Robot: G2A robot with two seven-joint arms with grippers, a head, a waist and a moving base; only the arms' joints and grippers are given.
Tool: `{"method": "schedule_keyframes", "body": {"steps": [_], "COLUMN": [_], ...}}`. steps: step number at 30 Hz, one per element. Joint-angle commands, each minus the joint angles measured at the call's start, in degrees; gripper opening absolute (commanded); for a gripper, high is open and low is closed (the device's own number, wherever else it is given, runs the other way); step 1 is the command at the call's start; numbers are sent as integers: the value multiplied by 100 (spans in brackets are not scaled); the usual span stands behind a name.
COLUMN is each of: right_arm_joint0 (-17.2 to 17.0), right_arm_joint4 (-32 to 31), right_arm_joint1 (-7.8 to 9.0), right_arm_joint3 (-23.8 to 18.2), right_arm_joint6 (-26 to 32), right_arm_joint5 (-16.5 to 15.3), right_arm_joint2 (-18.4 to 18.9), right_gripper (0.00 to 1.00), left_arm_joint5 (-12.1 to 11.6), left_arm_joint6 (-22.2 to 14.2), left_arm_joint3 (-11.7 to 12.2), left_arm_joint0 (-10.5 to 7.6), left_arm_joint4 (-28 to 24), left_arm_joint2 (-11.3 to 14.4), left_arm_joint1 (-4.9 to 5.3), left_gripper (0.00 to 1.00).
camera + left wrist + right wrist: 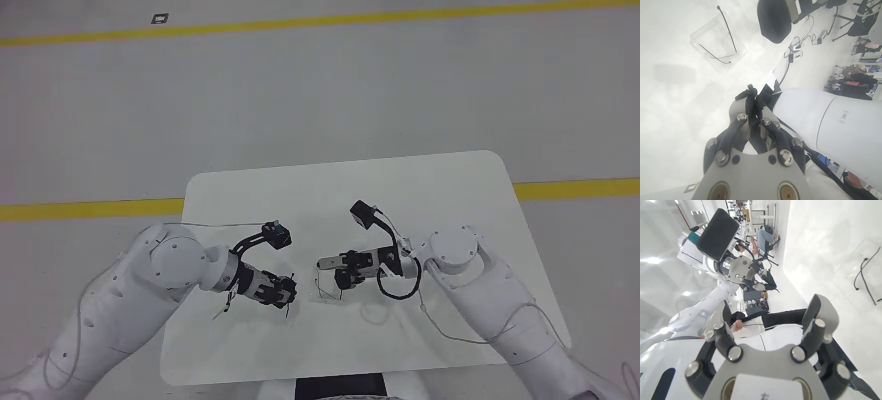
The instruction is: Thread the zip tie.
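Left gripper (284, 291): fingers pressed together on a black zip tie (752, 88), whose head sticks out past the tips; held above the white table (440, 190).
Clear tray (711, 30): on the table, near both grippers, holding three loose zip ties (728, 28).
Right gripper (336, 270): fingers spread wide, holding nothing.

The left gripper's (754, 100) closed fingers (750, 106) hide most of the zip tie (752, 88) they pinch. The clear tray (857, 255) is cut off by my right wrist view's edge. From above, at that gripper's 3 o'clock, I find its loose ties (860, 273) too small to tell.
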Motion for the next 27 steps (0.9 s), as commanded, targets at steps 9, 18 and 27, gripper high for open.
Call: {"method": "schedule_keyframes", "body": {"steps": [9, 18, 27], "right_arm_joint0": [0, 0, 185], "right_arm_joint4": [0, 0, -212], "right_arm_joint1": [0, 0, -15], "right_arm_joint3": [0, 0, -27], "right_arm_joint6": [0, 0, 17], "right_arm_joint5": [0, 0, 220], "right_arm_joint2": [0, 0, -293], "right_gripper": [100, 100, 100], "left_arm_joint5": [0, 0, 0], "left_arm_joint6": [0, 0, 0], "left_arm_joint3": [0, 0, 0], "left_arm_joint0": [0, 0, 0], "left_arm_joint4": [0, 0, 0], "left_arm_joint2": [0, 0, 0], "left_arm_joint1": [0, 0, 0], "left_gripper": [0, 0, 0]}}
